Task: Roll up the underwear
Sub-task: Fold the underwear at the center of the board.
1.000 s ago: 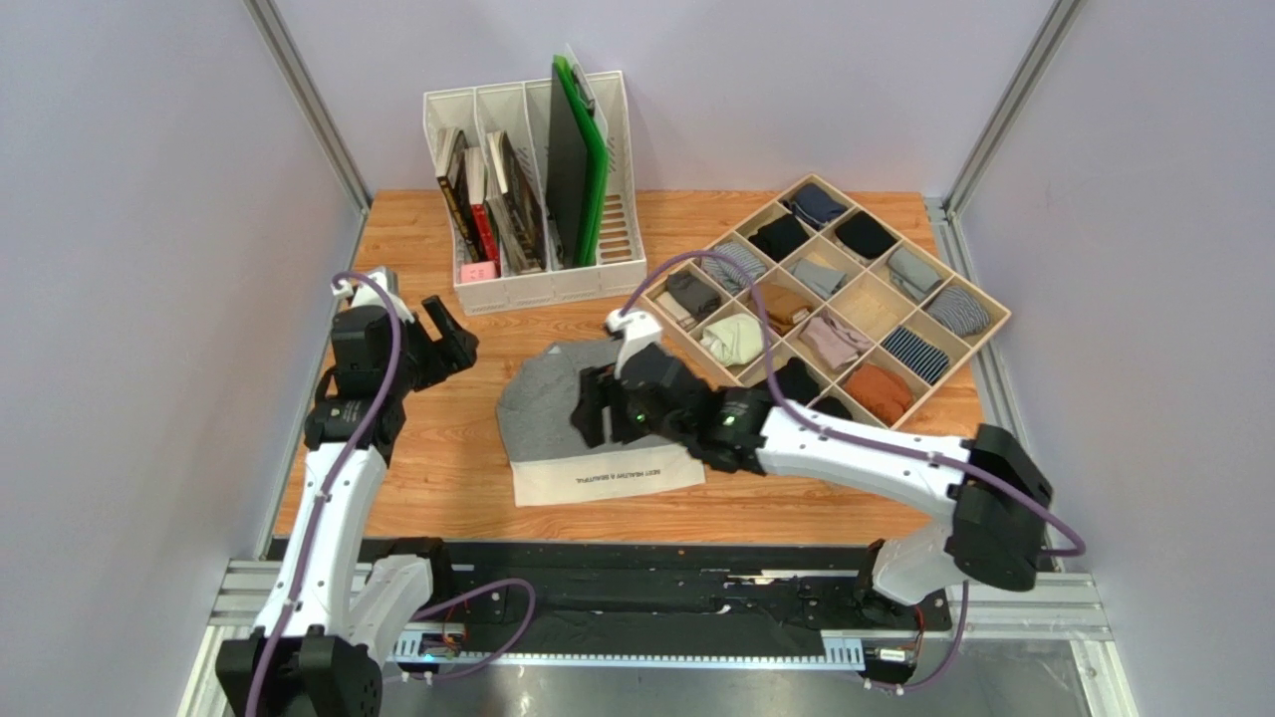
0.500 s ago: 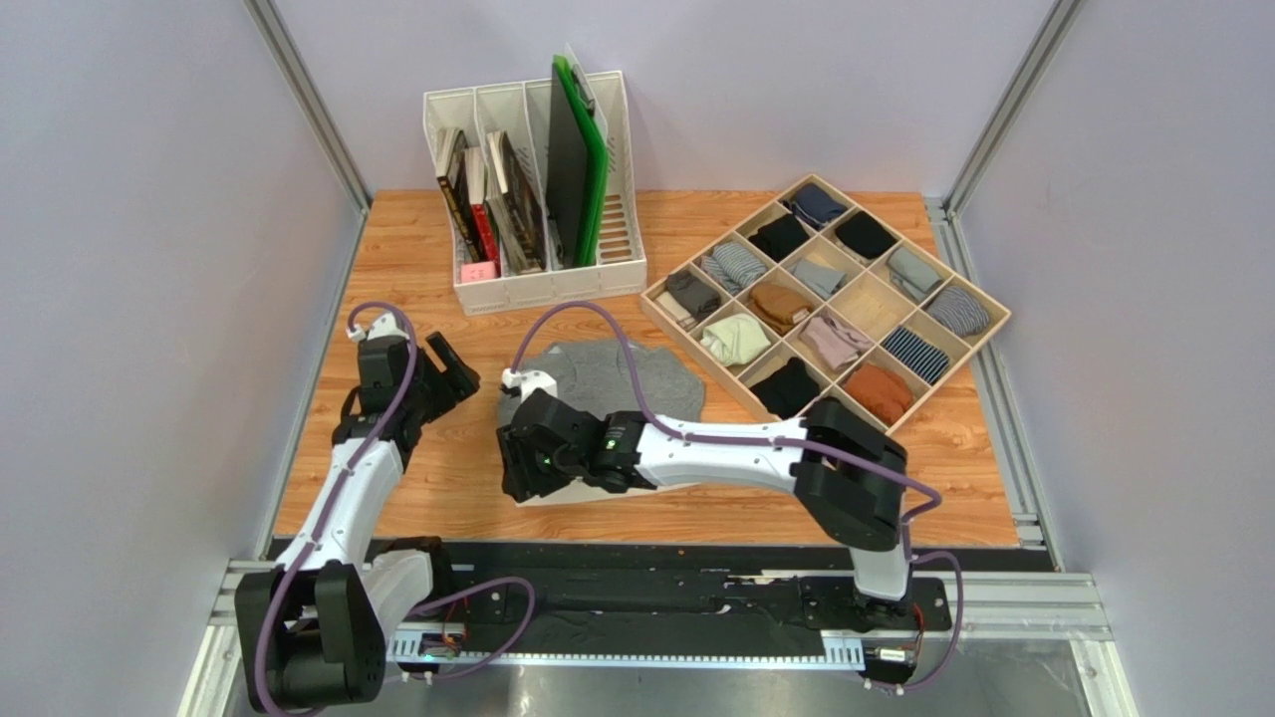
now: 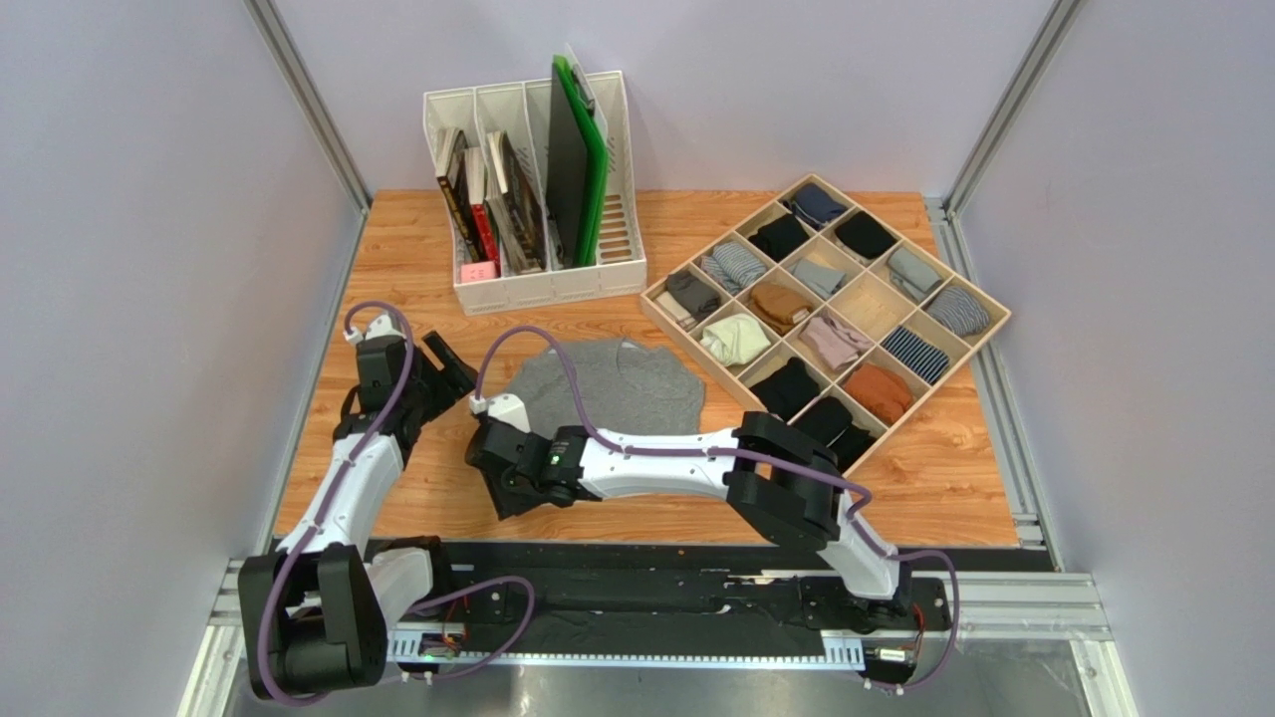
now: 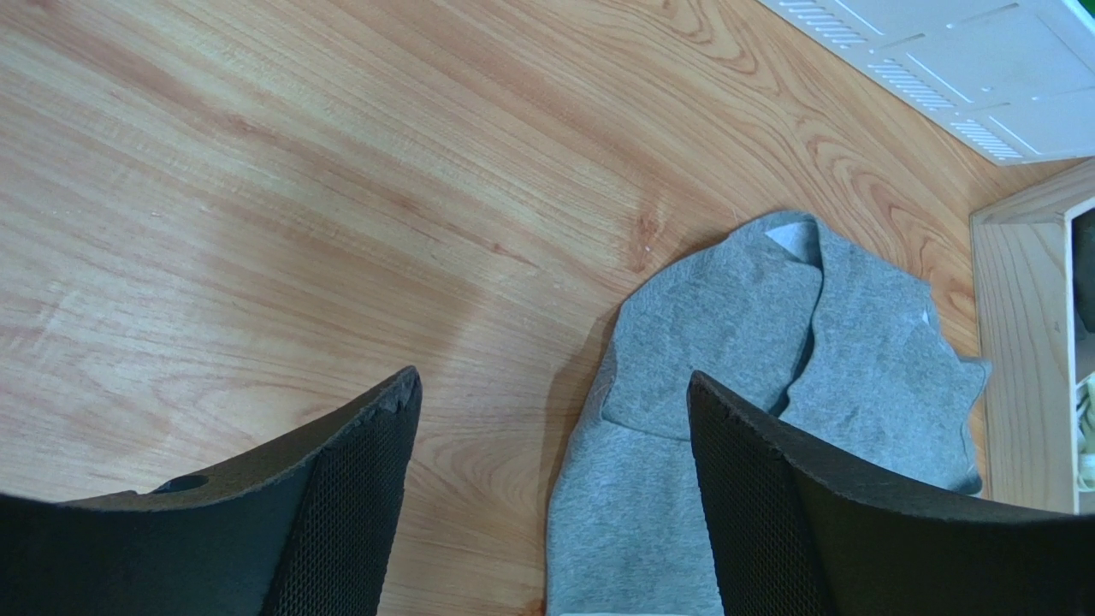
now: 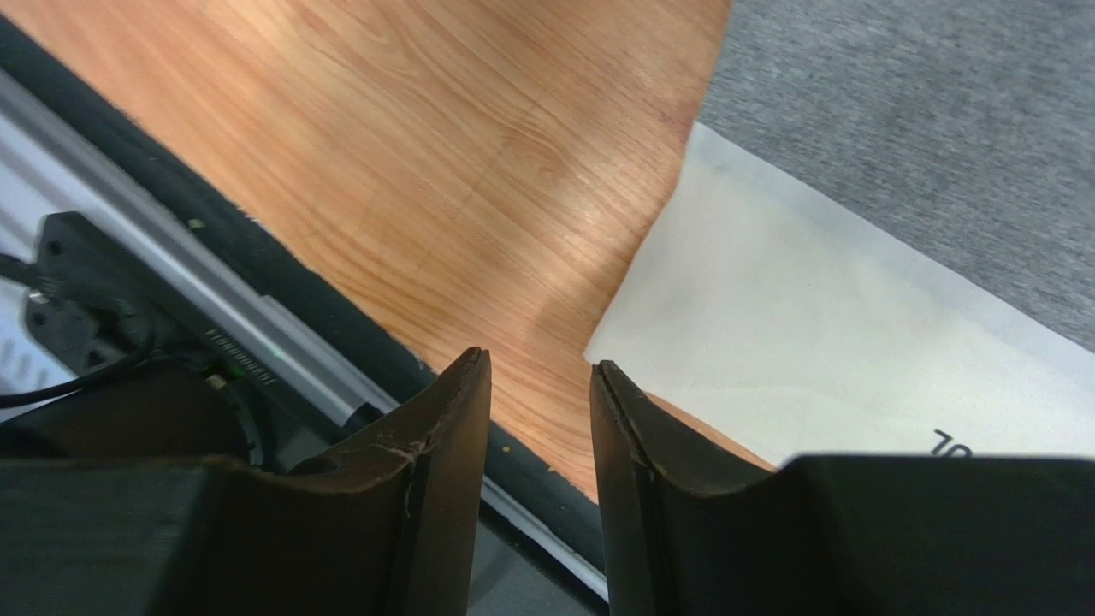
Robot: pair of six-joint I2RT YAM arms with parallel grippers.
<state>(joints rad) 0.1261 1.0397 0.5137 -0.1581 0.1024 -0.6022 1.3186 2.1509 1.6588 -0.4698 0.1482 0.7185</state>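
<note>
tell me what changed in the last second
The right end effector swung left across the underwear to the near-left corner of its waistband and narrowed, with nothing visibly between its fingers. The left end effector sank toward the table, wide open. Underwear, file rack and divided tray stayed put.

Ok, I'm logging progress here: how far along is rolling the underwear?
Done: nothing; the underwear lies spread, unrolled. In hand: the right tool sits at a corner of the white waistband, jaws nearly together, nothing between them; the left tool hovers open beside the fabric. Remaining: grip, roll it all.
</note>
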